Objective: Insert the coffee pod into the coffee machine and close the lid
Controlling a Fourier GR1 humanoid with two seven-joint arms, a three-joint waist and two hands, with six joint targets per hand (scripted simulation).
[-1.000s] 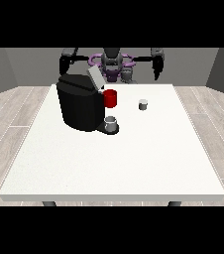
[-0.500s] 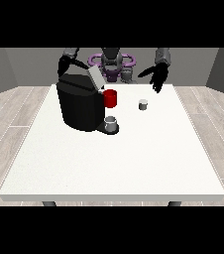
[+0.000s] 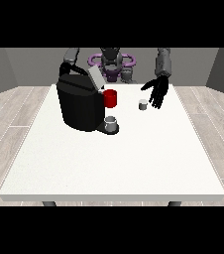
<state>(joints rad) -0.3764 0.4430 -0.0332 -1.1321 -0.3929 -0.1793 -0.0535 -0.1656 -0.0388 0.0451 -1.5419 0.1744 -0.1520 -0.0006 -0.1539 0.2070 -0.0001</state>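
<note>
Currently, the hand at the view's right (image 3: 159, 92) hangs from a forearm that descends almost vertically from the robot's shoulder. Its fingers point downward toward the white tabletop (image 3: 114, 158), extended and slightly spread, holding nothing. The small grey cylindrical coffee pod (image 3: 143, 104) stands on the tabletop just beside this hand, at its 8 o'clock, with the fingertips close to the pod; contact cannot be confirmed.

The bulky black coffee machine (image 3: 81, 103) occupies the tabletop at 9 o'clock from the pod, well apart from it. Its grey lid (image 3: 96, 77) is raised and tilted. A red cylindrical part (image 3: 110, 98) sits on the machine's front, facing the pod, and a small grey cup (image 3: 111, 123) stands on the machine's base below it.

The arm at the view's left bends down behind the machine; its hand is hidden, so its finger state cannot be told.
</note>
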